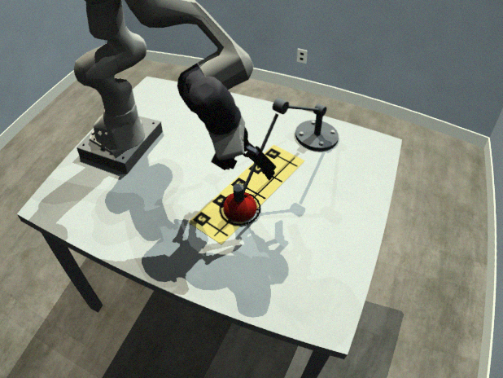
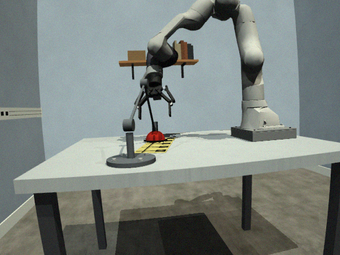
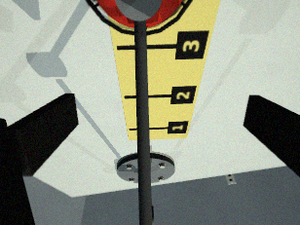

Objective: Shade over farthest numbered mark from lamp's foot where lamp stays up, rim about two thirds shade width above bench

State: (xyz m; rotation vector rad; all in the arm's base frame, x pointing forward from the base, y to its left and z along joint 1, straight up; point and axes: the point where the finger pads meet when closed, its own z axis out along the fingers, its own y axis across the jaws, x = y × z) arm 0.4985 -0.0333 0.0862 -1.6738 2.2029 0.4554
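White tabletop [image 1: 334, 252]: wide-apart, empty jaws straddle the lamp's thin dark rod [image 3: 142, 111], running twelve-to-six toward the red dome shade [image 1: 240, 208].

The pale tabletop [image 1: 334, 261] carries the arm's square base plate [image 1: 90, 154] near one corner and the lamp's round grey foot [image 1: 308, 138] near another. Between them lies a yellow numbered strip [image 1: 290, 164], with the red shade [image 1: 240, 208] low over its far part.
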